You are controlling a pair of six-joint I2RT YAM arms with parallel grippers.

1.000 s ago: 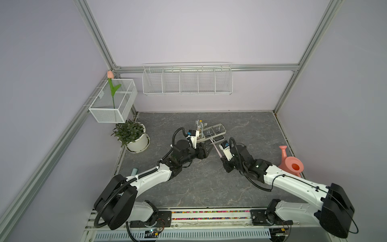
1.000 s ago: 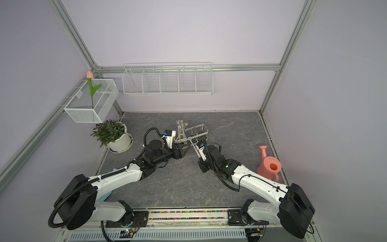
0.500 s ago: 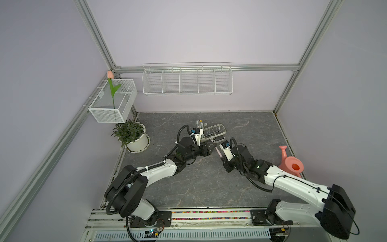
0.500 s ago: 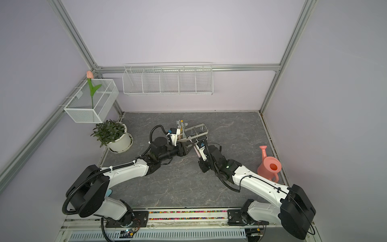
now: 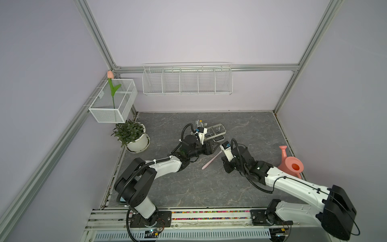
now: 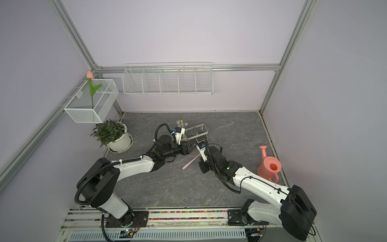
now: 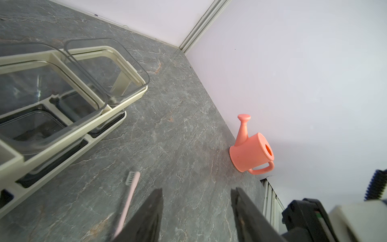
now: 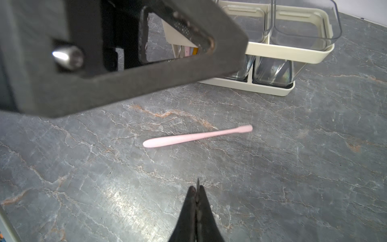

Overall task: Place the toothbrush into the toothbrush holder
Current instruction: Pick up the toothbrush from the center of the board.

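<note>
So, from where I stood: the pink toothbrush (image 5: 211, 160) was lying flat on the grey table (image 5: 188, 188), not in anything. It sat just on the near side of the toothbrush holder (image 5: 222, 134), between the two arms. The bristle end pointed far-right toward the holder and the handle end near-left.

Both top views gave that layout fine, but they were no good for the jaws. The left gripper (image 5: 215, 146) was just a dark lump close to the brush's head end, and the right arm's fingertips were tucked under its own wrist.

The wrist cams filled that in. In the left wrist view the jaws stood apart with only bare table in the gap, so spread wide and holding nothing. The brush ran alongside one finger (image 7: 150, 215), outside the gap. That view also caught the salmon watering can (image 7: 251, 153) against the right wall, which the right wrist view missed entirely.

In the right wrist view the right gripper (image 8: 198, 186) had its tips pressed together, closed on nothing. It sat on the near side of the brush, apart from it. This was the only view with the whole brush end to end. It also had the holder's cream rim and two clear cups up close, with the left gripper looming huge across the frame.

The top views alone had the potted plant (image 5: 132, 134) at the left and the long wire basket (image 5: 187, 81) on the far wall. They also showed a few thin handles (image 5: 199, 122) standing up out of the holder's left end.
</note>
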